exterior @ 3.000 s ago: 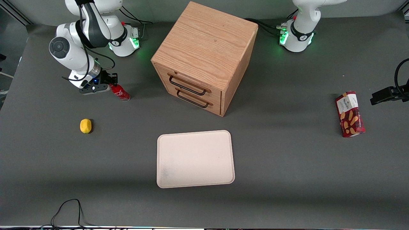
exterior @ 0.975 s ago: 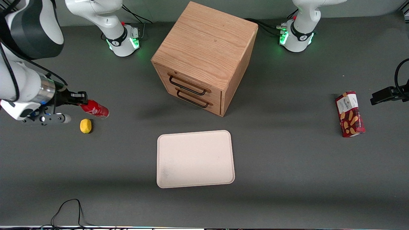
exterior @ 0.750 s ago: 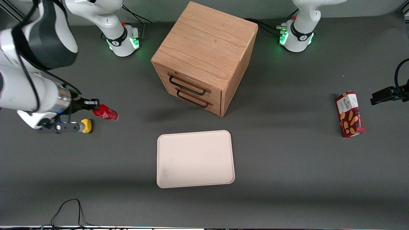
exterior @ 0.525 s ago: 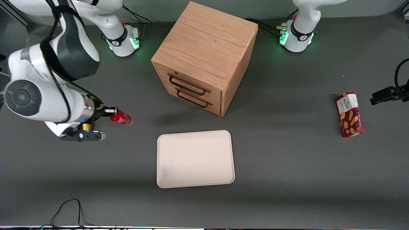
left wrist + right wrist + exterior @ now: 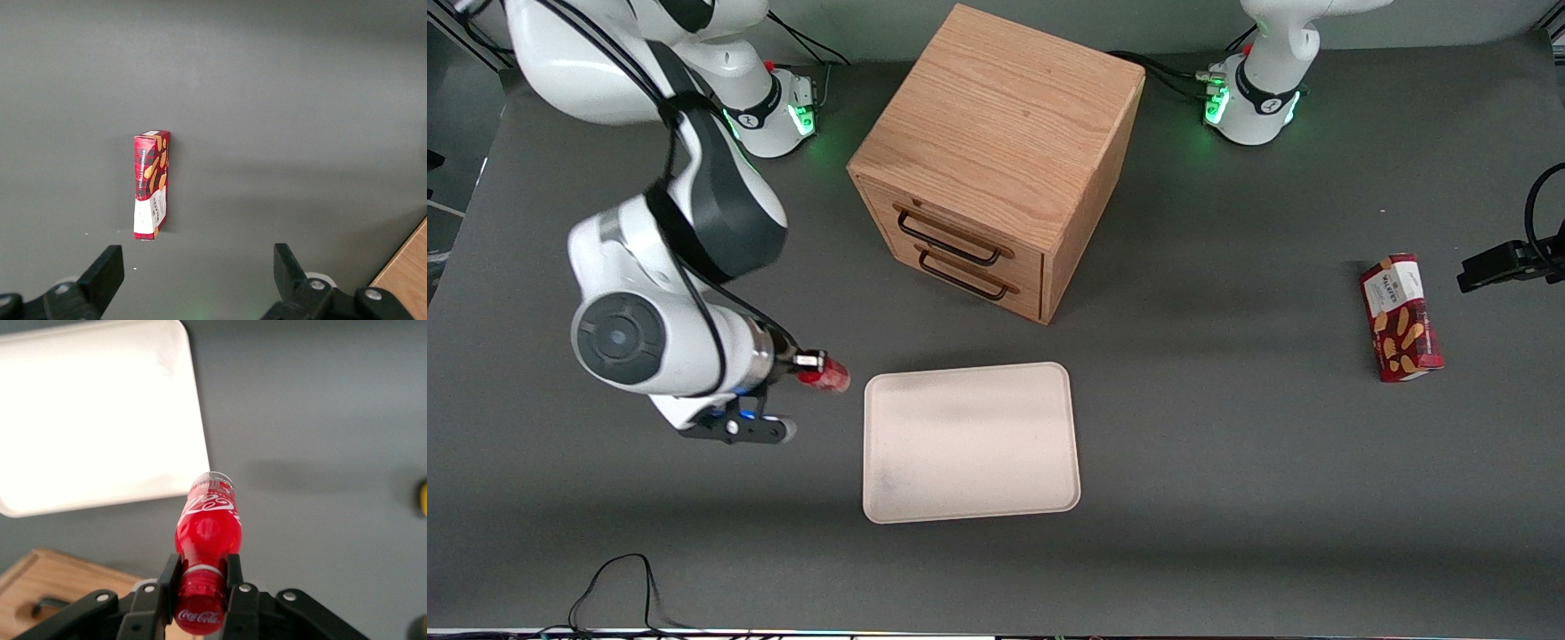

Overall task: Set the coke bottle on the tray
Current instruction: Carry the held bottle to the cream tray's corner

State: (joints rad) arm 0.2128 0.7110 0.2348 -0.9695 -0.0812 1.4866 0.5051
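The coke bottle (image 5: 824,376) is up in the air, off the dark surface (image 5: 1227,462), and the tool (image 5: 203,581) holds it tight near the red cap, with one finger on each side of the neck. The bottle is roughly upright. It hangs nearly straight down from the tool, and its bottom end points at the table. The wrist view shows the same thing: the coke bottle (image 5: 207,547) runs from the cap between the fingers down toward the surface. The tray lies off to the side of the bottle, toward the parked arm's end of the surface. The bottle's bottom end is just beside the tray's rim, near the back left corner, but I think it is not over the tray yet. I guess the arm has to carry the bottle a bit more that way, so it hangs over the flat middle of the tray, and then go down and let go. A snack box (image 5: 1400,317) lies well apart, near the parked arm.
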